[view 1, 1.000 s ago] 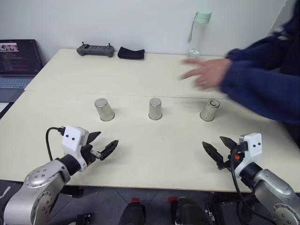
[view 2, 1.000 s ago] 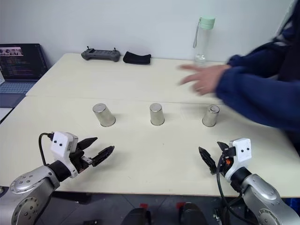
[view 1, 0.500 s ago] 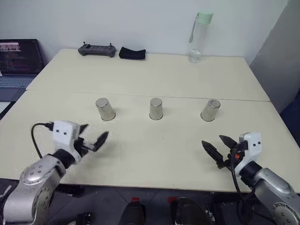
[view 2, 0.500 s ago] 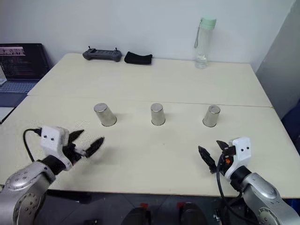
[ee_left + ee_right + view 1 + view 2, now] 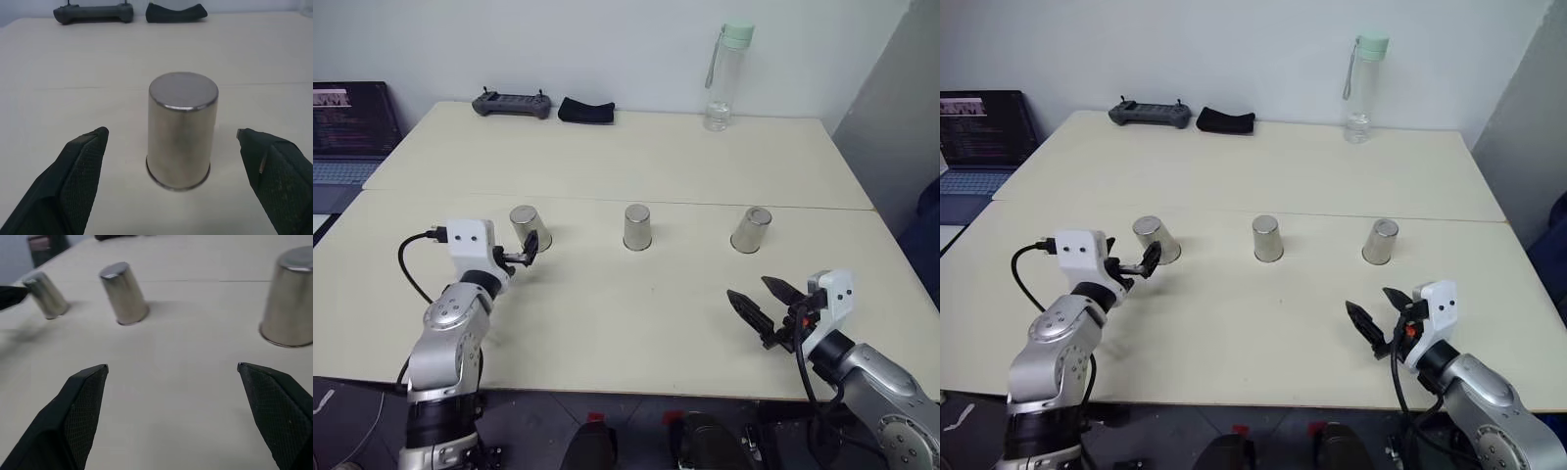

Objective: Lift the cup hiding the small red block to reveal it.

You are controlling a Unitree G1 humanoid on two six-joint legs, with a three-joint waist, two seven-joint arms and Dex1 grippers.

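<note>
The left gripper (image 5: 171,142) is seen fully spread, nothing held; its two black fingers (image 5: 80,166) flank the left cup (image 5: 182,129) without contact. The cup stands inverted, rim down on the table (image 5: 636,323), centred in the gap between the jaws. The step in hand is judged to be the approach before the grasp. The next move would call for a short advance until the pads bracket the cup wall, then closure, then a straight lift.

The right gripper (image 5: 766,311) is likewise wide apart and empty, held above the near table edge, well short of the right cup (image 5: 750,230). The middle cup (image 5: 637,227) is untouched. The small red block is hidden; which cup covers it cannot be told.
</note>
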